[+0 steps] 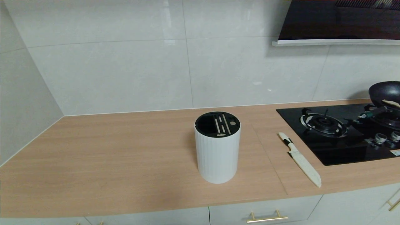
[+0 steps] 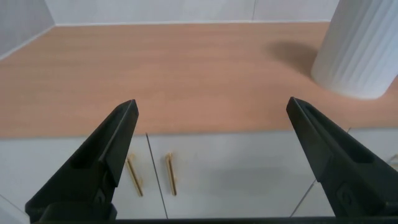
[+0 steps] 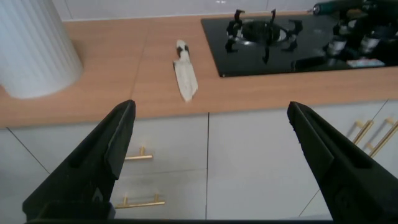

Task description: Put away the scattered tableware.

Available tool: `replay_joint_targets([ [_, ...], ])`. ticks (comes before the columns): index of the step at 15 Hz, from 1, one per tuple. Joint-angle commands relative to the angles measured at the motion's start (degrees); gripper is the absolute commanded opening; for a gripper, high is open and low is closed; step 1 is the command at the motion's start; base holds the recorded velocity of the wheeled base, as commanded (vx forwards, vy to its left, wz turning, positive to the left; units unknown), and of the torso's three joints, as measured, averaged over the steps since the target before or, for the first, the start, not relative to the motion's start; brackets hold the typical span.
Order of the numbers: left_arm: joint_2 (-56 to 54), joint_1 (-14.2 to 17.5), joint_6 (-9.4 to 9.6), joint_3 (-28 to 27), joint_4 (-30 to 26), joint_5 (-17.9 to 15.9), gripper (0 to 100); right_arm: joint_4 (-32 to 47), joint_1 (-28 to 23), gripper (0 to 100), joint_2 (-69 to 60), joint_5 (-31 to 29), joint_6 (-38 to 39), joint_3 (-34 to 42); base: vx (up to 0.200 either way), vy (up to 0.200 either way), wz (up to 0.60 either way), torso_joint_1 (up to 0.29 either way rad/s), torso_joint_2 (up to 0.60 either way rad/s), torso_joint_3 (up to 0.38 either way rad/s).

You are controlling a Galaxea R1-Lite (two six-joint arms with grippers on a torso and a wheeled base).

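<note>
One knife loose near tabletop front edge, holder nearby; left pincer, right pincer apart, empty. Likely next: grasp handle.

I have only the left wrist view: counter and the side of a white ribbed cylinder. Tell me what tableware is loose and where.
Observer: One knife lies flat on the counter, between the white holder and the black hob, touching neither.
Operator: Give me its heading.
Observer: Handle toward the wall, blade tip toward the counter's front edge.
Operator: Report the holder's top.
Observer: It is black, with narrow slots and one larger opening; I see nothing standing in it.
Operator: State the right gripper.
Observer: The right gripper is empty, fingers open, out in front of the counter's edge and facing the knife.
</note>
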State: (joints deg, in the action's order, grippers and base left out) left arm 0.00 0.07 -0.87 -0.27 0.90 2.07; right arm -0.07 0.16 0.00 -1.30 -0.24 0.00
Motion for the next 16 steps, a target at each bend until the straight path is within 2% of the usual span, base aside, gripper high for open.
replay_joint_targets([
  [1,0.0,0.0,-0.01,0.0,0.1,0.0,100,0.0,0.0,100,0.1,0.0,0.0,0.0,0.000,0.000,0.00,0.276,-0.62,-0.344],
  [9,0.0,0.0,-0.01,0.0,0.1,0.0,100,-0.1,0.0,100,0.1,0.0,0.0,0.0,0.000,0.000,0.00,0.194,-0.42,-0.223],
  [16,0.0,0.0,-0.10,0.0,0.1,0.0,100,-0.1,0.0,100,1.2,0.0,1.2,0.0,0.000,0.000,0.00,0.005,-0.01,-0.006],
])
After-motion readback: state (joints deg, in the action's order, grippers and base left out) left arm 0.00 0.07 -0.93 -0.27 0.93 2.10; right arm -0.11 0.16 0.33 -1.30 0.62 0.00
